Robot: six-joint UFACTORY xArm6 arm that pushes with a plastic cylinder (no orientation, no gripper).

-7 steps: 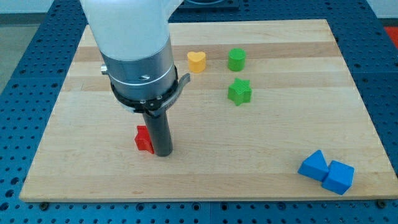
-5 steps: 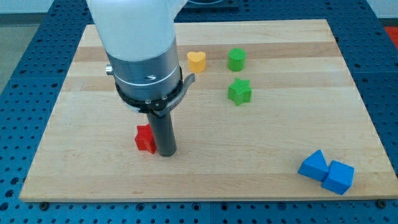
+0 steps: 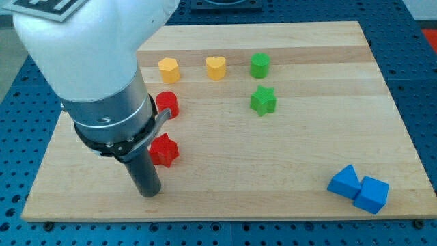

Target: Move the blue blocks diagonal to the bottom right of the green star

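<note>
So my tip [image 3: 148,193] is sitting down at the view's bottom left on the board [image 3: 307,157], just below and a bit left of the red star [image 3: 164,150]. It looks close to that star but it's not actually touching. No pincer on this rig (just a plain dark rod), so there's nothing spread or pinching to report.

The two blue blocks [image 3: 358,189] are way over at the view's bottom right, pressed up against each other near the board's edge. They look like chunky angular shapes, one slightly higher and to the left, the other lower right. They're well apart from my tip, about half the board width away.

The green star [image 3: 263,100] is up in the middle, and the blue pair lies diagonally down and to the right of it, with a good stretch of bare wood between. Right above it is a green round block [image 3: 259,65]. Further left along the top there's a yellow heart [image 3: 216,67], then another yellow block [image 3: 168,70], and a red round block [image 3: 166,104] partly tucked behind the arm, above the red star.
</note>
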